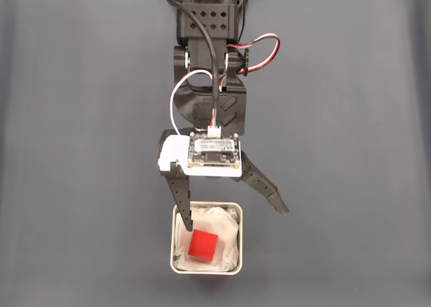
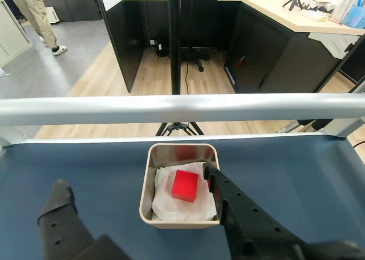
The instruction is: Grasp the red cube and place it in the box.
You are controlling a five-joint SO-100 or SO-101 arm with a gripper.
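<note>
I see red cube [image 1: 203, 245] resting on white lining inside box [image 1: 240, 238]; end effector [image 1: 236, 221] released, one finger [image 1: 182, 202] over box rim.

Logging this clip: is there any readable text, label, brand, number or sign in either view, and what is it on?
None can be read.
Circuit board on the gripper, fixed view: faint printed markings, too small and blurred to read.
Red cube, box and blue table surface, wrist view: plain, no text.
Desk items in the background: too small to tell whether they carry text.
</note>
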